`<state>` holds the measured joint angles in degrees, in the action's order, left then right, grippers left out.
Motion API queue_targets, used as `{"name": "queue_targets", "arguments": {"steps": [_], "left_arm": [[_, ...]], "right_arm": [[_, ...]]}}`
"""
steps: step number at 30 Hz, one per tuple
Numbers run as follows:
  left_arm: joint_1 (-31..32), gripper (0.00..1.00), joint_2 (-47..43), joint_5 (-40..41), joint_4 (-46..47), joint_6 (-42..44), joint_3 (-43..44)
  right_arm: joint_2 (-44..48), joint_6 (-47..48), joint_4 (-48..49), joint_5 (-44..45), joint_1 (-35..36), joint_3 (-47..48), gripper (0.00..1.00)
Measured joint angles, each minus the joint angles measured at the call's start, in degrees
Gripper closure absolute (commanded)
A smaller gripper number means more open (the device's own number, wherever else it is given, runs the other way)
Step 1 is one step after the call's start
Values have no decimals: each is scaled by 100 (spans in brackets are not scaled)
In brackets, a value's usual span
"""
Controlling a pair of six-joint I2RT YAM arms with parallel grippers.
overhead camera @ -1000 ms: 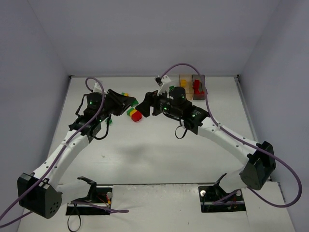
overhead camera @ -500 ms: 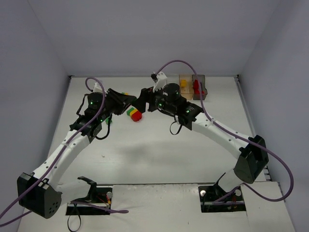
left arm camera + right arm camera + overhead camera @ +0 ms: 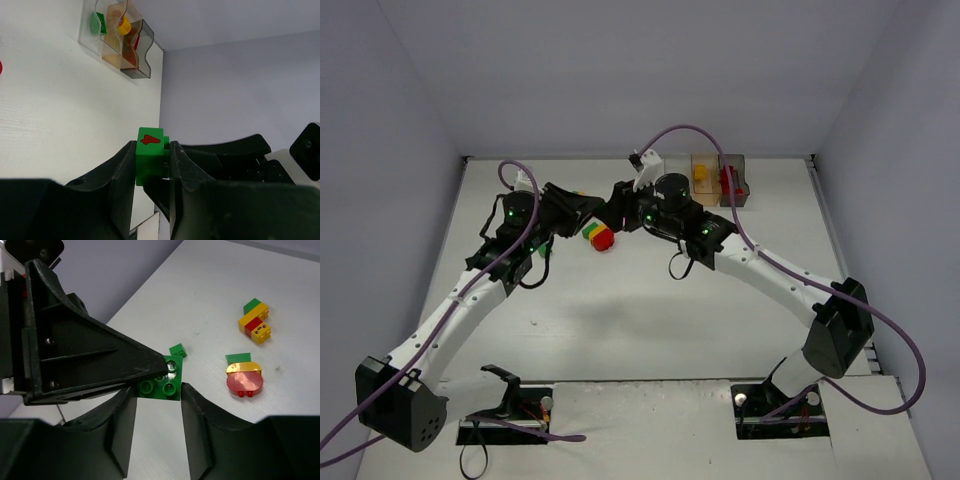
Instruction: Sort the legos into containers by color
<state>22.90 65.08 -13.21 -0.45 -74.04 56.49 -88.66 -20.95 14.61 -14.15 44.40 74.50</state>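
My left gripper (image 3: 152,156) is shut on a green lego (image 3: 148,160) with a red mark and holds it above the table. In the right wrist view the same green lego (image 3: 162,382) sits at the tip of the left finger, and my right gripper (image 3: 159,392) is open with its jaws close on either side of it. In the top view the two grippers meet at the table's back middle (image 3: 603,213). The containers (image 3: 120,42) stand in a row at the back right: the clear one holds green, the orange one yellow, the smoky one (image 3: 732,180) red.
A red, yellow and green clump (image 3: 244,377) lies on the table under the grippers, also seen from above (image 3: 599,236). Another yellow, red and green clump (image 3: 256,321) and a small green lego (image 3: 177,350) lie nearby. Walls enclose the table.
My right gripper has moved left, up to the left gripper, and now flanks the green lego. The left arm has barely moved.
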Motion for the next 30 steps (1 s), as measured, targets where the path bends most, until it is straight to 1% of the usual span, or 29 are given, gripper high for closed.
{"name": "queue_targets", "arguments": {"steps": [1, 2, 3, 4, 5, 7, 8, 9, 11, 12, 15, 19, 21, 23, 26, 30], "left_arm": [[4, 95, 0, 13, 11, -4, -2], [4, 94, 2, 31, 31, -9, -2], [4, 90, 2, 28, 31, -13, 0], [2, 86, 2, 28, 37, -13, 0], [2, 70, 2, 31, 44, -15, -2], [4, 52, 0, 39, 52, 7, -2], [4, 34, -4, 48, 33, 17, -2], [2, 29, -7, 74, 17, 63, -2], [-9, 22, -22, 144, -114, 136, -2], [-31, 21, -37, 179, -229, 203, 0], [-319, 20, -61, 214, -623, 442, 4], [-1067, 20, -63, 299, -1314, 1014, 46], [-1298, 20, -35, 448, -1735, 1471, 157], [-1401, 20, 66, 590, -2149, 1982, 374], [-1432, 20, 372, 708, -2614, 2719, 739], [-1440, 20, 931, 831, -2994, 3569, 1067]], "right_arm": [[0, 0, 24, -13, 0, 0, 72], [0, -7, 44, -4, 2, 0, 82], [0, 17, 61, 24, 20, 0, 87], [-4, 22, 87, 50, 28, 0, 96], [-4, 35, 90, 74, 31, 0, 98], [-7, 63, 83, 118, 35, 0, 100], [-7, 96, 83, 160, 35, 0, 100], [-7, 138, 83, 225, 31, 0, 100], [-7, 214, 70, 367, 4, -2, 100], [-7, 262, 46, 431, -31, -2, 100], [-31, 352, -26, 586, -282, -4, 100], [-315, 455, -181, 868, -955, 35, 100], [-658, 494, -304, 1021, -1305, 208, 100], [-1091, 553, -457, 1172, -1613, 461, 99], [-1832, 625, -651, 1340, -1993, 1023, 98], [-2682, 684, -861, 1429, -2286, 1755, 94]]}}
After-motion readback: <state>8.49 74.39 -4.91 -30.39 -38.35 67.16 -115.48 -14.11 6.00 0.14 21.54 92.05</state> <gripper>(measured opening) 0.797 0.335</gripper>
